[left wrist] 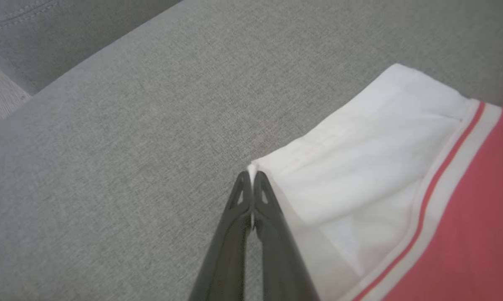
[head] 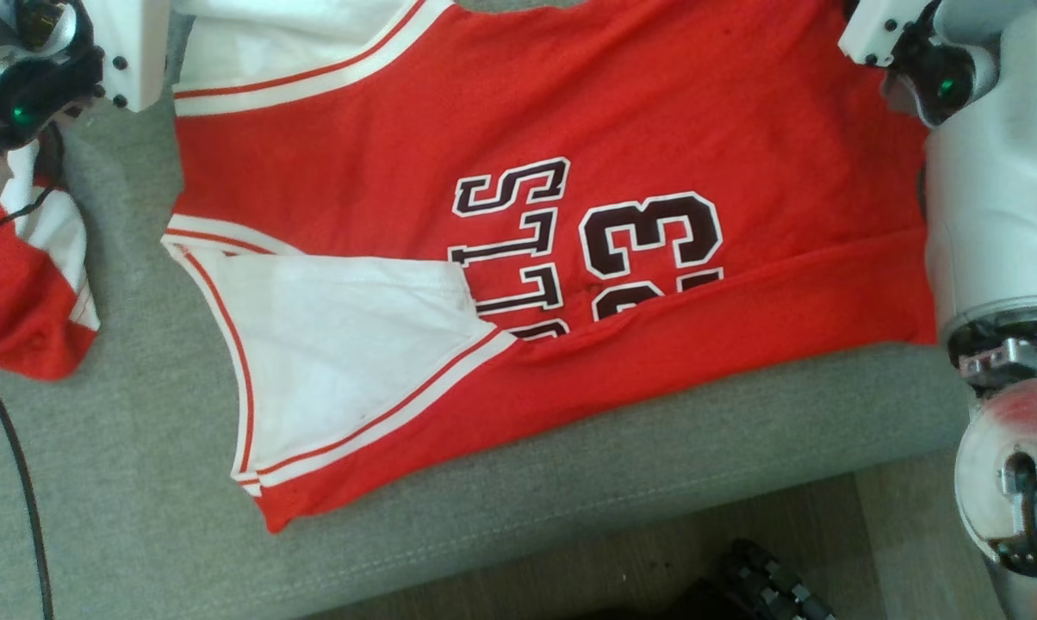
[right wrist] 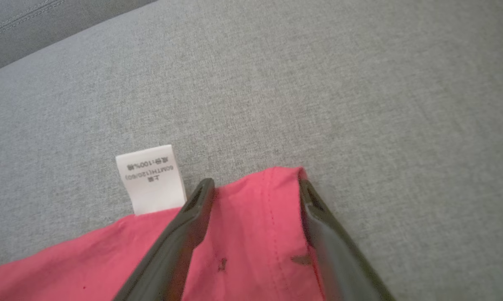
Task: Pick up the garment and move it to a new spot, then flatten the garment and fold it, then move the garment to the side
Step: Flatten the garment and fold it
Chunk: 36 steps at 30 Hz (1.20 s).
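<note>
The garment (head: 656, 112) is a red jersey with white trim and the number 23, spread across a grey sofa cushion (head: 139, 482). Its near edge is folded up, and a white-lined flap (head: 338, 344) lies turned over at the left. In the left wrist view my left gripper (left wrist: 251, 177) is shut on a white corner of the garment (left wrist: 360, 175), low over the cushion. My right gripper (right wrist: 255, 186) stands open, its two fingers on either side of a red hem corner (right wrist: 251, 234). A white care label (right wrist: 153, 179) sticks out beside that corner.
Another red and white cloth (head: 19, 301) lies bunched at the cushion's left edge, with a black cable (head: 19, 482) near it. Wooden floor (head: 656, 560) shows below the cushion's front edge. My pale right arm (head: 1001, 215) stands along the right side.
</note>
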{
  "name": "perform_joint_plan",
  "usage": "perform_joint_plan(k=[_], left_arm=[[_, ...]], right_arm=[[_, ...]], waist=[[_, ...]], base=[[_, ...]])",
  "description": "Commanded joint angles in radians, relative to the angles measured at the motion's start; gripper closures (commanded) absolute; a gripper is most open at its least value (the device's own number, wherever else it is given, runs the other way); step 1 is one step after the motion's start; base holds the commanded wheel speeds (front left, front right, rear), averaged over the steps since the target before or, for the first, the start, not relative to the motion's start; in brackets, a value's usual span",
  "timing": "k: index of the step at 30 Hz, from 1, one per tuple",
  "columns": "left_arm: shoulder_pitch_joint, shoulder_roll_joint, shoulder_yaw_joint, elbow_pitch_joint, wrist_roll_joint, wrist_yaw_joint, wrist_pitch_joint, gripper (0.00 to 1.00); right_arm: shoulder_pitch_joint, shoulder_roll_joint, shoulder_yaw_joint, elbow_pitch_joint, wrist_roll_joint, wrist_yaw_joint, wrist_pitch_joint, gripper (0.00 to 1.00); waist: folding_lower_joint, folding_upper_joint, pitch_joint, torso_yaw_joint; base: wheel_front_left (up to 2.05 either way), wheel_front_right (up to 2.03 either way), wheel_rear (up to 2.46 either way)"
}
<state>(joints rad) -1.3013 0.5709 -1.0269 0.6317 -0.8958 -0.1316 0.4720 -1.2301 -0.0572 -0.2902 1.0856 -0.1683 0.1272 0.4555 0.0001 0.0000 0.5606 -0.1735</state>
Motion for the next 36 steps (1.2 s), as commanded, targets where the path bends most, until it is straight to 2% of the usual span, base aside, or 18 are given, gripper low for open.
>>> perform_joint_plan(k=[1, 10, 11, 12, 14, 15, 16, 20, 30, 36], left_arm=[[-0.059, 0.04, 0.034, -0.021, -0.005, 0.001, -0.008, 1.0], [-0.069, 0.039, 0.007, -0.011, -0.038, 0.001, -0.022, 1.0], [-0.069, 0.04, 0.004, -0.009, -0.042, 0.001, -0.023, 1.0], [-0.07, 0.04, 0.001, -0.008, -0.044, 0.001, -0.024, 1.0], [-0.073, 0.041, -0.005, -0.005, -0.049, 0.001, -0.028, 1.0], [-0.075, 0.041, -0.008, -0.004, -0.051, 0.001, -0.031, 1.0], [-0.076, 0.042, -0.012, -0.002, -0.053, 0.001, -0.034, 1.0], [-0.082, 0.047, -0.022, -0.007, -0.058, 0.001, -0.079, 1.0], [-0.123, 0.071, -0.03, -0.015, -0.035, 0.001, -0.349, 1.0], [-0.13, 0.049, 0.006, 0.009, -0.113, 0.001, -0.432, 1.0]], right_arm=[[-0.034, 0.007, 0.008, -0.027, -0.016, 0.003, 0.003, 0.0], [-0.077, 0.007, -0.061, 0.005, -0.1, 0.003, -0.006, 0.0], [-0.081, 0.007, -0.068, 0.007, -0.108, 0.003, -0.007, 0.07], [-0.084, 0.007, -0.075, 0.006, -0.119, 0.003, -0.008, 0.35], [-0.09, 0.007, -0.091, 0.006, -0.136, 0.003, -0.01, 0.62], [-0.093, 0.007, -0.097, 0.007, -0.141, 0.003, -0.013, 0.92], [-0.096, 0.007, -0.103, 0.009, -0.145, 0.003, -0.016, 1.0], [-0.111, 0.007, -0.115, 0.022, -0.151, 0.003, -0.041, 1.0], [-0.155, 0.001, -0.142, 0.038, -0.122, 0.003, -0.145, 1.0], [-0.175, -0.044, -0.131, 0.057, -0.096, 0.003, -0.204, 1.0]], waist=[[-0.0001, 0.0, 0.001, 0.002], [-0.0001, 0.0, 0.009, 0.013], [-0.0001, 0.0, 0.009, 0.014], [-0.0001, 0.0, 0.01, 0.014], [-0.0001, 0.0, 0.012, 0.016], [-0.0001, 0.0, 0.013, 0.017], [-0.0001, 0.0, 0.013, 0.017], [-0.0001, 0.0, 0.009, 0.02], [-0.0001, 0.0, -0.016, 0.031], [-0.0001, 0.0, -0.038, 0.053]], base=[[0.0, 0.0, 0.0], [0.0, 0.0, 0.0], [0.0, 0.0, 0.0], [0.0, 0.0, 0.0], [0.0, 0.0, 0.0], [0.0, 0.0, 0.0], [0.0, 0.0, 0.0], [0.0, 0.0, 0.0], [0.0, 0.0, 0.0], [0.0, 0.0, 0.0]])
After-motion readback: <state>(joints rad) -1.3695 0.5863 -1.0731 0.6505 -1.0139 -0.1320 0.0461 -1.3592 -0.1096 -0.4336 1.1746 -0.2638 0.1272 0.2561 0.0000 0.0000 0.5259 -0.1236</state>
